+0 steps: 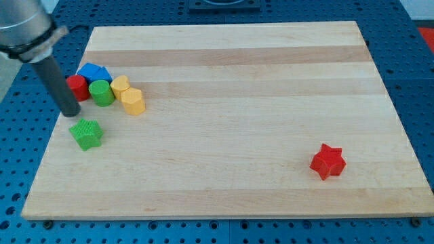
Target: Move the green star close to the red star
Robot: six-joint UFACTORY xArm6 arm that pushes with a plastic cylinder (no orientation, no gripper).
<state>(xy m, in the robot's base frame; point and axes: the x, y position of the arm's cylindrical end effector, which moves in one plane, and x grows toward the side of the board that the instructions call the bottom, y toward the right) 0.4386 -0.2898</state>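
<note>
camera view cuts the arm off at the top left, so only the dark rod and the grey arm end above it show, and the rod partly hides the red block [77,87] behind it. there's no claw on this rig, so nothing is apart or together, just my tip [72,113] on the pale wooden desk [230,74]. the green star [87,133] sits just near-right of my tip, whether touching is hard to tell. the red star [328,161] is well apart, near right. the far-left cluster holds a blue block [95,72], a green cylinder [102,93] and two yellow blocks [129,95], shapes fuzzy.
</note>
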